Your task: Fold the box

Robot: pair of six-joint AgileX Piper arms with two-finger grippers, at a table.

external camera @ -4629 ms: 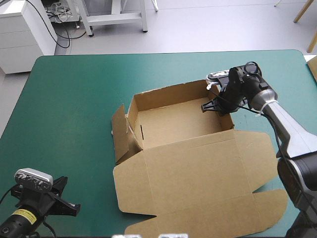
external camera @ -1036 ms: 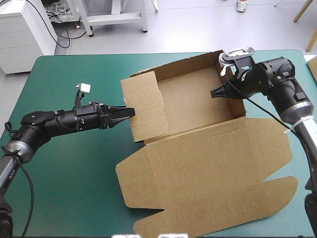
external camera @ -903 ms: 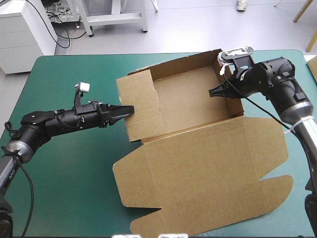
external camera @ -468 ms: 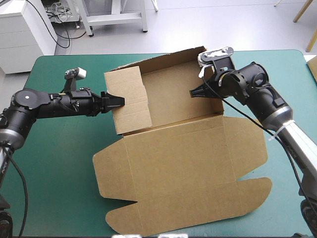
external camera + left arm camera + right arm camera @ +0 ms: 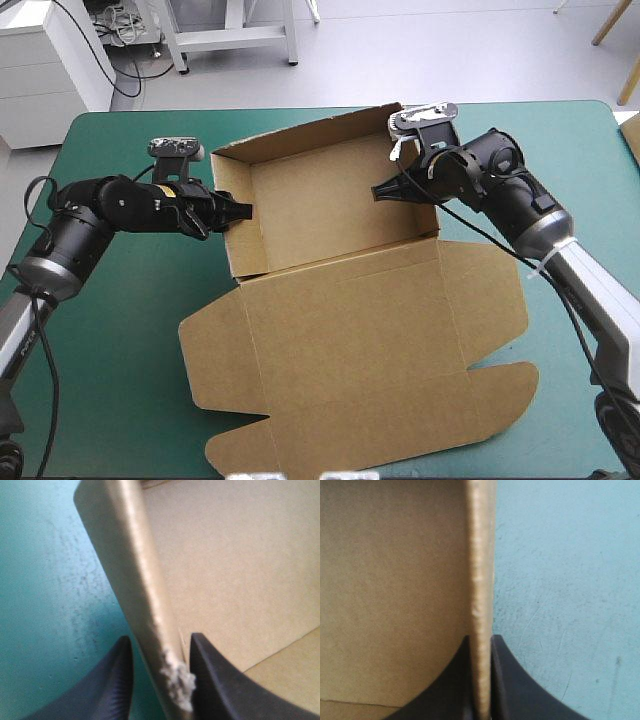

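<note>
Claws sit on two sides of the box (image 5: pixel 330 215). The left claw (image 5: pixel 240 209) has one black finger on each side of the box's left wall (image 5: pixel 228 215). In the left wrist view, this claw (image 5: pixel 159 640) is a little bit open. The finger inside the box touches the wall (image 5: pixel 135 570) by a fuzzy, torn bit of board (image 5: pixel 177 677). A thin strip of teal-green shows between the outside finger and the wall.

The right claw (image 5: pixel 378 192) pinches the box's right wall (image 5: pixel 418 190) near the middle of its length. In the right wrist view, this claw (image 5: pixel 481 639) has both fingers pressed tight on the thin wall (image 5: pixel 481 555). Brown board is on one side of it and the teal-green cover on the other.

The left arm (image 5: pixel 120 205) comes in low from the left side of the desk (image 5: pixel 110 330). It bends at the elbow and reaches almost flat across to the box. The right arm (image 5: pixel 540 230) comes up from the near right corner. It slants over the desk and bends at the wrist, so its claw points back toward the left.

The box is an open brown tray in the middle of the desk, toward the far edge. Its far, left and right walls stand up. The big lid (image 5: pixel 350 350) slopes down from the raised box, toward the near edge, with its flaps spread out.
</note>
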